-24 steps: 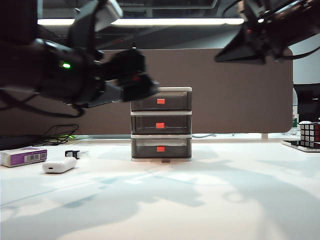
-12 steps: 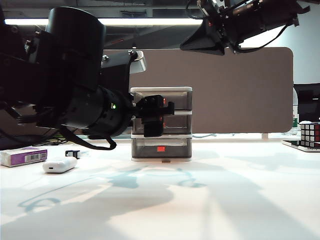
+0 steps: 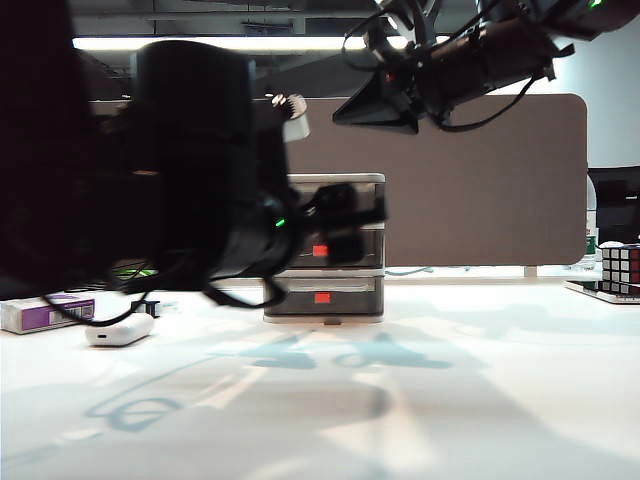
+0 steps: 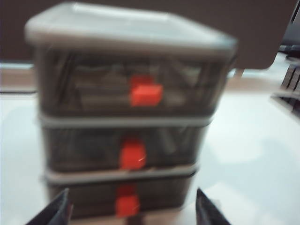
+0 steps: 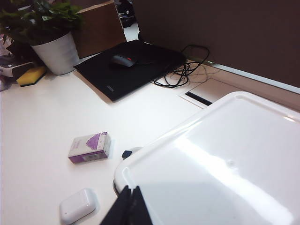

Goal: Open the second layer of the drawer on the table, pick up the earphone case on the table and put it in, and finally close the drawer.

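Behind the white desk (image 3: 450, 400) runs a brown partition, and you should take the drawer (image 3: 345, 180) standing before it as your landmark. All three layers look shut. The second layer (image 4: 124, 145) shows its red tab (image 4: 132, 154) in the left wrist view, blurred but centred.

Your left gripper (image 4: 131, 208) hangs directly in front of the drawer with its jaws apart, both fingertips (image 4: 56, 211) level with the middle layer and touching nothing. Your right gripper (image 5: 127, 206) hovers above the drawer's white lid; its fingers appear pressed together and hold nothing.

The earphone case (image 3: 118, 329) lies on the desk well to the left of the drawer, just in front of the white-and-purple box (image 3: 46, 313).

For the step in hand, I judge that you should keep the left gripper at this height so that the middle tab sits level between the jaws, not the lower one. Close only on that tab, then draw straight outward. The cabinet looks light and may slide; steadying its lid with the right gripper would be prudent.
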Controlling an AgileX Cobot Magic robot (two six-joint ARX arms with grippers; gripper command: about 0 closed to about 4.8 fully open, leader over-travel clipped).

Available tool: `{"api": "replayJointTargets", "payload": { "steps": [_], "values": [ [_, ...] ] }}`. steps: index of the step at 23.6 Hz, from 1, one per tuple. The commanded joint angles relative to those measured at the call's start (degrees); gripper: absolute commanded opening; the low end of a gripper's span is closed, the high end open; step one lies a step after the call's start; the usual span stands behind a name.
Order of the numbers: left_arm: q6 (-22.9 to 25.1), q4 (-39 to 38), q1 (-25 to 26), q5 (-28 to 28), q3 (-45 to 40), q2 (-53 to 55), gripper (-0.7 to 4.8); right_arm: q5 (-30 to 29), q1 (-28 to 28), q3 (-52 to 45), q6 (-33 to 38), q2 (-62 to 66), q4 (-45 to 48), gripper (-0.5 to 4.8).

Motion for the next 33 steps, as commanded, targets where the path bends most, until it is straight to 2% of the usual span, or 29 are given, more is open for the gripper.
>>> {"api": "replayJointTargets", "payload": {
  "steps": [1, 6, 12, 18, 23, 33],
  "values": [
    [0.11, -0.92, -0.46, -1.01, 2.62, 0.52, 3.31, -0.13, 0.35, 1.92, -0.31, 1.31, 1.92, -0.05],
    [0.15, -7.17, -0.44, -1.25, 7.08, 1.25, 3.31, -0.15, 0.39, 5.03, -0.02, 3.63, 1.31, -0.05],
    [0.2, -13.38, -0.28, -5.95, 10.78, 1.27, 3.31, -0.09, 0.68, 5.6, -0.07, 3.93, 1.29, -0.05],
    [-0.87, -20.37, 0.7, -6.21, 13.62, 1.38, 3.31, 0.13, 0.68, 5.6, -0.09, 3.93, 1.33, -0.05],
    [-3.65, -21.31, 2.95, -4.63, 13.81, 1.6, 3.31, 0.15, 0.68, 5.6, -0.52, 4.07, 1.49, -0.05],
    [-3.85, -21.22, 3.72, -3.37, 13.92, 1.6, 3.31, 1.57, 0.68, 5.92, -1.18, 8.68, 2.58, -0.05]
  ]
}}
